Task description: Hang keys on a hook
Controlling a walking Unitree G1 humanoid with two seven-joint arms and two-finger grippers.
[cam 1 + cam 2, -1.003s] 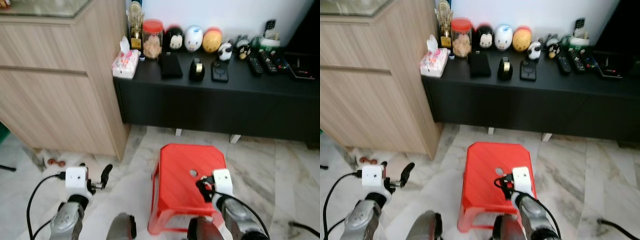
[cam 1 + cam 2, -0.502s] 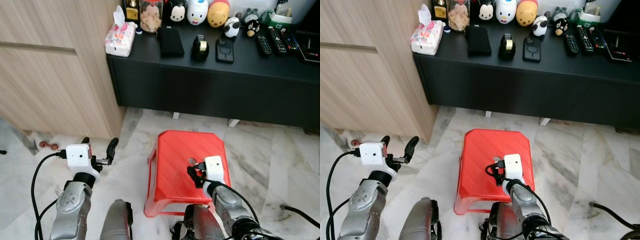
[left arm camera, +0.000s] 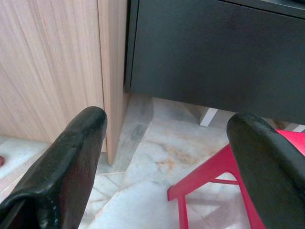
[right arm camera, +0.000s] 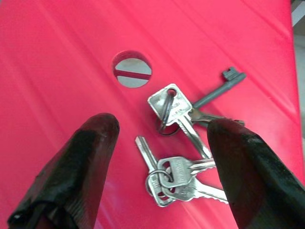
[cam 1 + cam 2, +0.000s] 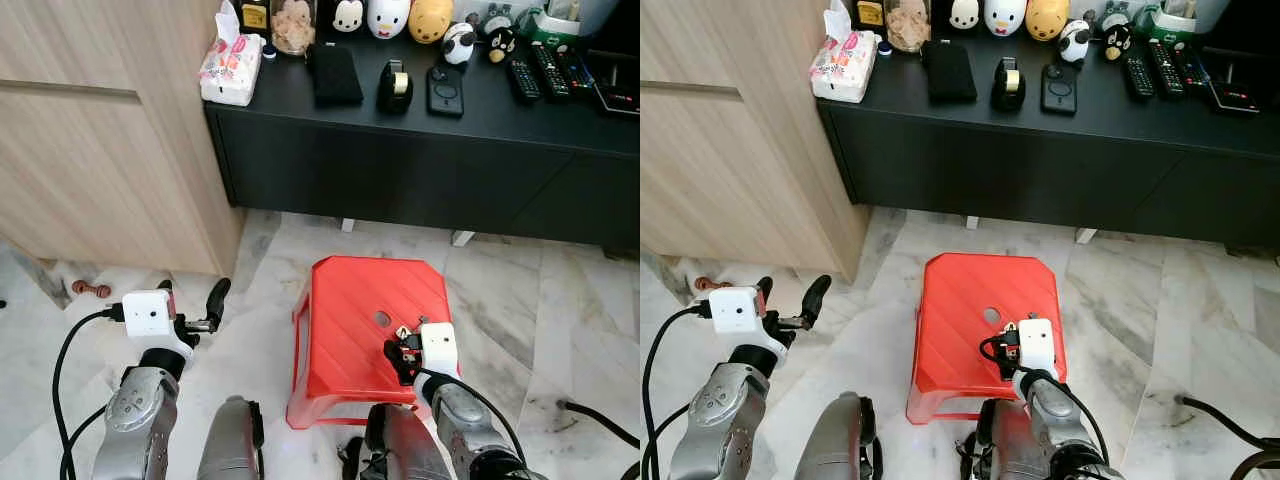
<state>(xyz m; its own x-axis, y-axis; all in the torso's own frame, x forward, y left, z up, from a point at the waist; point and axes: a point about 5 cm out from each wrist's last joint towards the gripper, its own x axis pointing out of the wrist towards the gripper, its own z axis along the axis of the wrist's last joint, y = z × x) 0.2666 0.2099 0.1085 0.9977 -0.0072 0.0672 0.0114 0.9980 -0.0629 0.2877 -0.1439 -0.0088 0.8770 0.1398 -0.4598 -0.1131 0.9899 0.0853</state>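
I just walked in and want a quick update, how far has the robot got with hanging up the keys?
Early stage. Done: the right gripper is lined up over the keys, which lie on the red stool beside its round hole. In hand: nothing yet; its fingers are open on either side of the bunch. The left gripper hangs open over the floor. Left: grasp, lift, find a hook and hang them.

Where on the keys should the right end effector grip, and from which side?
Come straight down from above: the keys lie flat and fanned out on the red stool, beside its centre hole. Close on the cluster where the rings bunch the key heads together, probably the thickest part, rather than on a single thin blade. The right end effector is open and straddles that bunch.
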